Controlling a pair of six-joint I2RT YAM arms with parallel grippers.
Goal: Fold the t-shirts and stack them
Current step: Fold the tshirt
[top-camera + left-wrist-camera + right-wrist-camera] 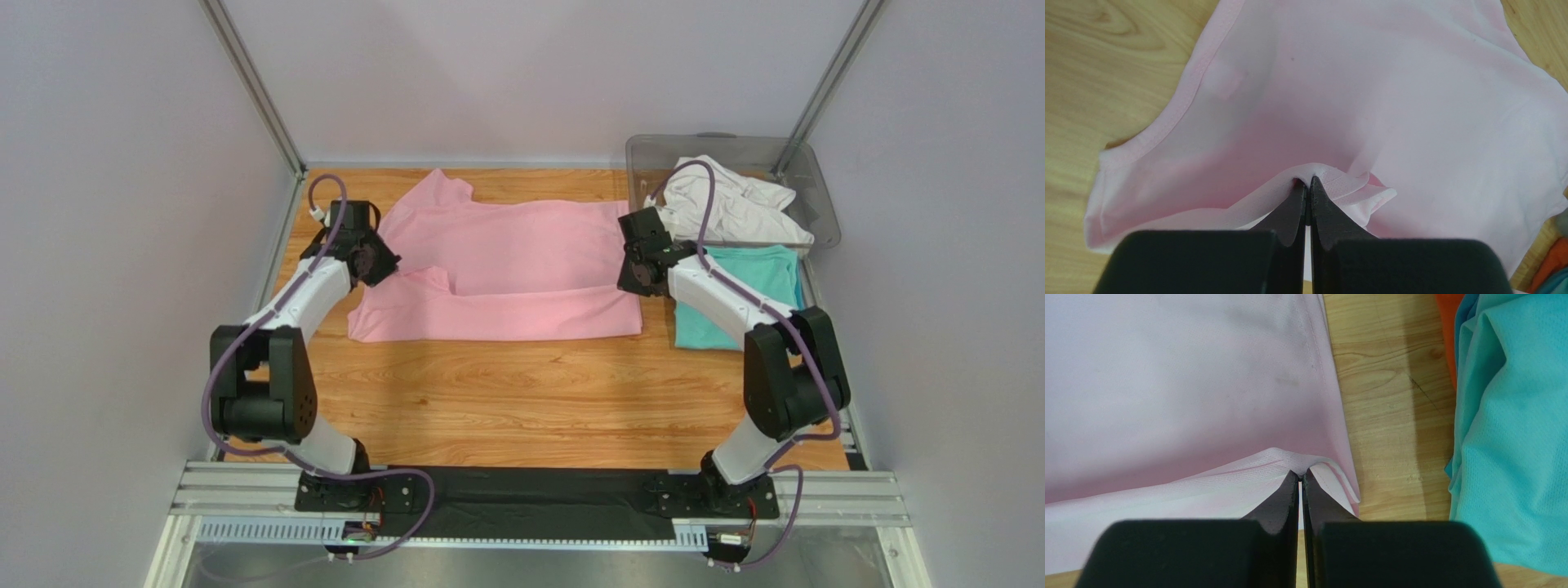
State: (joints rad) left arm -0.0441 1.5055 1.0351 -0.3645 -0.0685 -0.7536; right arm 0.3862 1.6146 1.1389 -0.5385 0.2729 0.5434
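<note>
A light pink t-shirt (515, 263) lies spread across the middle of the wooden table, its near half folded up over itself. My left gripper (368, 260) is shut on the shirt's left edge; in the left wrist view the pink cloth (1389, 104) bunches over the gripper (1308, 181). My right gripper (638, 267) is shut on the shirt's right edge, where the pink hem (1186, 404) puckers over the gripper (1300, 474). A folded teal t-shirt (748, 294) lies at the right (1517, 429). A white t-shirt (730, 202) sits crumpled in the bin.
The clear grey plastic bin (650, 153) stands at the back right corner. An orange cloth (1447, 331) shows under the teal shirt's far edge. Bare wood (540, 392) stretches between the pink shirt and the arm bases. Grey walls close in both sides.
</note>
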